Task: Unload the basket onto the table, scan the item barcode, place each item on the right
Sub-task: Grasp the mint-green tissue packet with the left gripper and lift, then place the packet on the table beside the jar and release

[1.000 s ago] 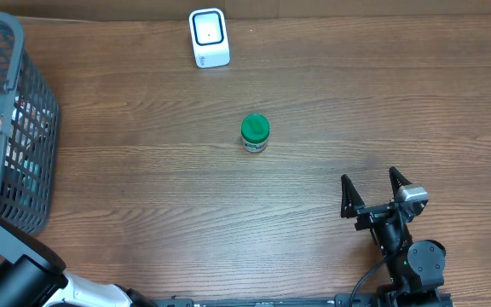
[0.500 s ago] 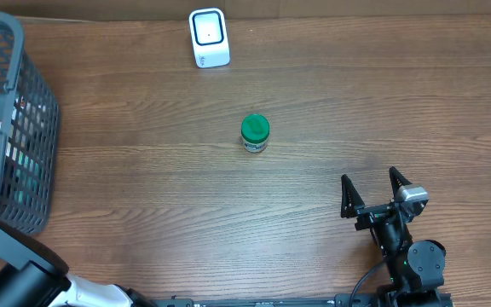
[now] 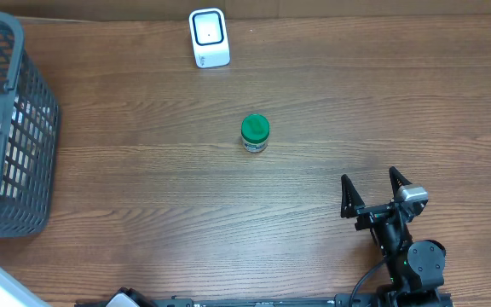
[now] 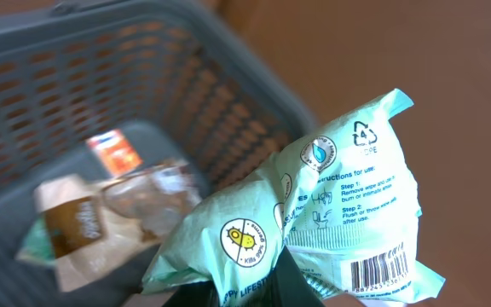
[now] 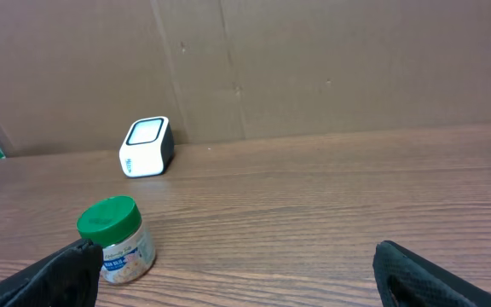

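Observation:
In the left wrist view a mint-green pack of wipes (image 4: 331,205) hangs above the grey basket (image 4: 228,94), with my left gripper (image 4: 280,281) shut on its lower edge. A barcode (image 4: 380,271) shows at the pack's lower right corner. The white scanner (image 3: 208,37) stands at the table's far edge, and the scanner (image 5: 146,147) also appears in the right wrist view. My right gripper (image 3: 371,189) rests open near the front right, nothing between its fingers. The left gripper is outside the overhead view.
A green-lidded jar (image 3: 255,133) stands mid-table, and the jar (image 5: 116,239) sits ahead and to the left of my right gripper. The grey basket (image 3: 24,111) at the left edge holds several packets. A cardboard wall backs the table.
My left arm has risen, still partly showing at the overhead view's lower left, uncovering the basket's contents. The right arm, jar and scanner have not moved.

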{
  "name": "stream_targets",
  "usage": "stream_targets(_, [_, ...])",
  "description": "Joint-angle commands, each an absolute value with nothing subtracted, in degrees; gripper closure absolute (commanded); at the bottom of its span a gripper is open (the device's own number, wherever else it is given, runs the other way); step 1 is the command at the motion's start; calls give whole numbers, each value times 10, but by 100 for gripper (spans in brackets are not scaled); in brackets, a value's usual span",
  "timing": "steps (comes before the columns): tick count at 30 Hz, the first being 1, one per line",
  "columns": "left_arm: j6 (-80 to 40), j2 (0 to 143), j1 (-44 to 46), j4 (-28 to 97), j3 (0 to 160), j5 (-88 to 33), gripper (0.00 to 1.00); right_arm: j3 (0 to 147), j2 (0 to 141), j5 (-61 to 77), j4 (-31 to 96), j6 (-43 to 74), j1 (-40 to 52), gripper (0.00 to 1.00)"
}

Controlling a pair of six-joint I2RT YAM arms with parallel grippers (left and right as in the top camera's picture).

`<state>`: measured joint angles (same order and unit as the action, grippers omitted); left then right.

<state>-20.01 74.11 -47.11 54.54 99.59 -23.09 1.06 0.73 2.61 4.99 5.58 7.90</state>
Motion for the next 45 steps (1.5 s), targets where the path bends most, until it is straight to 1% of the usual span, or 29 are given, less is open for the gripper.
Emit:
stream_targets(1, [-212,712,-436,558,1003,-291,96,4,2,27,46,57,77,0])
stream_targets(7, [-161,698,-305,663,992,-290,96,4,2,27,46,57,77,0])
stream_targets(11, [-153,711,-195,684,934,-263,96,4,2,27,46,57,77,0])
stream_targets(15, [-167,734,-108,642,842,-235,96,4,2,27,46,57,77,0])
stream_targets(20, [-198,791,-20,533,723,-235,96,4,2,27,46,57,77,0])
stream_targets(24, [-198,859,39,451,679,-234,96,4,2,27,46,57,77,0])
stream_targets(28, [-197,930,83,402,678,-225,96,4,2,27,46,57,77,0])
stream_targets(32, [-197,990,107,389,678,-207,96,4,2,27,46,57,77,0])
stream_targets(37, [-197,1040,111,392,678,-204,96,4,2,27,46,57,77,0])
stream_targets(42, [-197,1056,111,393,678,-204,96,4,2,27,46,57,77,0])
stream_targets(45, [-197,1055,111,389,678,-204,93,4,2,27,46,57,77,0])
